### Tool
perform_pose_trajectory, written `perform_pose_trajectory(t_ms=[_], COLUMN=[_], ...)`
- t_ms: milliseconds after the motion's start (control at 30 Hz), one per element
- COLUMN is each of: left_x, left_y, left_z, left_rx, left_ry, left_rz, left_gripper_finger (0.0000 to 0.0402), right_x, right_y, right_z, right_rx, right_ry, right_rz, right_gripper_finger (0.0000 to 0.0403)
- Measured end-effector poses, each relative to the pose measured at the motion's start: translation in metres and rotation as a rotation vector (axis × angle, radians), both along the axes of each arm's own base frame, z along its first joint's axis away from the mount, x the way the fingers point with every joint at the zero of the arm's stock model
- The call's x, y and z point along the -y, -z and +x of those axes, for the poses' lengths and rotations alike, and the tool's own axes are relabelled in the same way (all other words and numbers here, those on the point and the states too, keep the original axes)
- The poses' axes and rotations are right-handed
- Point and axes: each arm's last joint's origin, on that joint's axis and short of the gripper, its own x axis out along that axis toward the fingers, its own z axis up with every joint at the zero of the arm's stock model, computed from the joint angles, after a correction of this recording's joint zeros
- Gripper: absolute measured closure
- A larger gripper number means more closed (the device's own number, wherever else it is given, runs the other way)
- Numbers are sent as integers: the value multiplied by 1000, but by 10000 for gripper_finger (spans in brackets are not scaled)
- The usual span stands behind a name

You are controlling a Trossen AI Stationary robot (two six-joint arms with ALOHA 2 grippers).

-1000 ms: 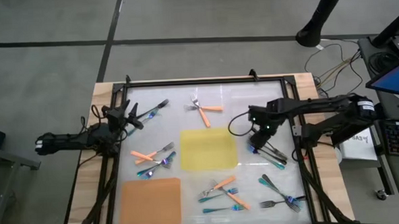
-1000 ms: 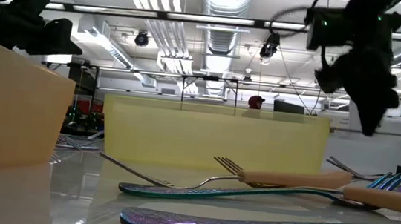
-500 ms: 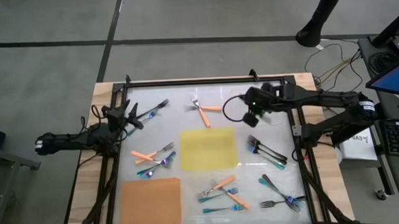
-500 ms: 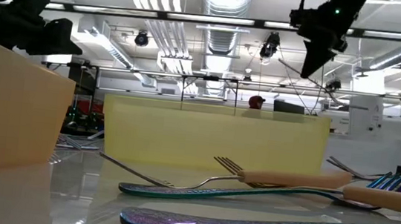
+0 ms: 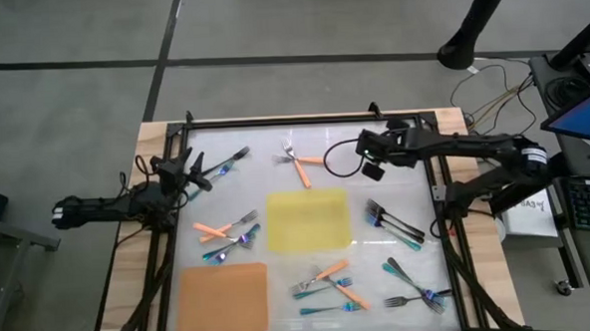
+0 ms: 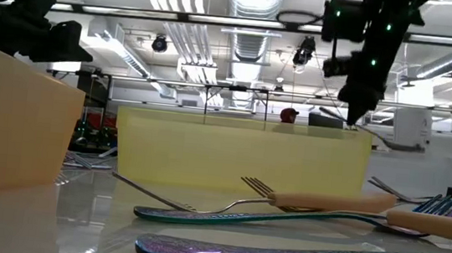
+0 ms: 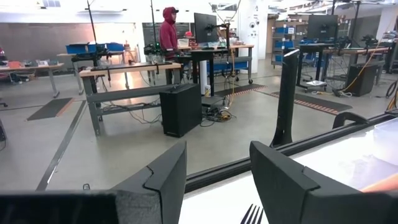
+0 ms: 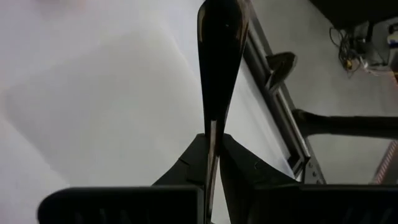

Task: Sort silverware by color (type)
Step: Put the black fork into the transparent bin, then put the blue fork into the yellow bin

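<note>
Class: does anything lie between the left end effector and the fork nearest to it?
Nothing visible does. The open left end effector points at the nearest fork, and no other object lies between them.

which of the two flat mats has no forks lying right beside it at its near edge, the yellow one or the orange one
The orange mat, at the table's front left corner. The yellow mat in the middle has forks just past its near edge.

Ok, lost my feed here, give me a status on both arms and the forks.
Right gripper shut on a dark fork, carried above the table's far right. Left gripper open, waiting at the far-left edge. Other forks scattered in clusters; nothing blocking.
</note>
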Motion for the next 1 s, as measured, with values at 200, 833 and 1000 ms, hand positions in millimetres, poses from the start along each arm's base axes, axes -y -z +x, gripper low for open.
perform_pose_trajectory(t_ms=[200, 833, 1000], left_x=[0, 0, 0], left_y=[0, 0, 0], left_z=[0, 0, 0], left_rx=[0, 1, 0], left_ry=[0, 0, 0], left_rz=[0, 0, 0], left_gripper_finger=[244, 244, 244], right_x=[2, 1, 1], right_y=[16, 11, 11], right_z=[4, 2, 2], right_rx=[-54, 4, 24], right_ry=[-11, 34, 61], right_rz=[17, 18, 21], right_gripper_finger=[382, 318, 324])
